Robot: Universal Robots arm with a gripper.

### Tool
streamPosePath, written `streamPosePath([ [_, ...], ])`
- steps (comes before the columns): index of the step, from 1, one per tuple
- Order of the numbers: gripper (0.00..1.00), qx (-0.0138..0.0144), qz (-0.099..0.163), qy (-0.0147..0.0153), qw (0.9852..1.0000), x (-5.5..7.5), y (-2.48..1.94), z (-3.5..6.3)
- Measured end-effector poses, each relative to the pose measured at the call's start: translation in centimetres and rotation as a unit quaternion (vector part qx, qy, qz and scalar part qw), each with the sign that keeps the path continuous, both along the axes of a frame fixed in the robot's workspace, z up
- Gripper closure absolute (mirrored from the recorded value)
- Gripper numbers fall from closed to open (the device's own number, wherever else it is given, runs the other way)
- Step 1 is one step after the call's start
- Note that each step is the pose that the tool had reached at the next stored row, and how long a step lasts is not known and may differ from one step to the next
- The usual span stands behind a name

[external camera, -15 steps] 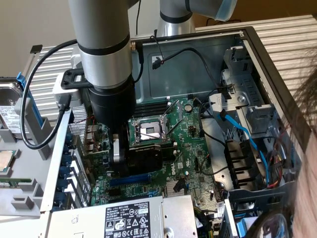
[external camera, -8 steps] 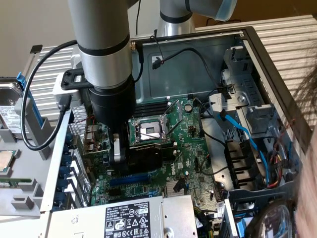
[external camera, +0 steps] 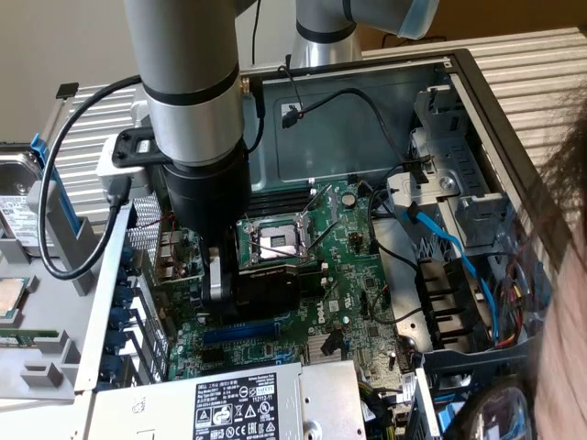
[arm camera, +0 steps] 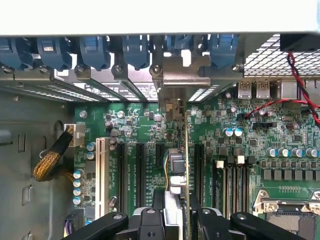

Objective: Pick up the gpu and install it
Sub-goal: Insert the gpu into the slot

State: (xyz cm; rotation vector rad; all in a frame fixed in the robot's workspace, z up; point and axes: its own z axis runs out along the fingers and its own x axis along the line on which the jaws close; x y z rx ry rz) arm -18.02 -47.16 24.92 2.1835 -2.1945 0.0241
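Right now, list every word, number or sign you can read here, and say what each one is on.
"DELL": top left of the white label on the power supply.
Rest of that label, with its row of certification marks: too small to read.
White lettering on the motherboard: too blurred to read.
Small white sticker on the motherboard: unreadable.

The gpu [arm camera: 176, 165] stands on edge on the motherboard [arm camera: 260, 150], between its slots [arm camera: 140, 170], held in the hand [arm camera: 172, 220]; the bracket [arm camera: 182, 75] meets the case wall.
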Motion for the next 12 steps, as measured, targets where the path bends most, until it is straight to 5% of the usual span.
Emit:
streamPosePath([
  [3, 0.71, 0.0006, 0.000, -0.0028, 1.0000, -0.26, 0.00, -0.21],
  [5, 0.71, 0.0036, 0.000, -0.0045, 1.0000, -0.36, 0.00, -0.34],
  [12, 0.71, 0.0074, 0.000, -0.0069, 0.9999, -1.00, 0.00, -0.60],
])
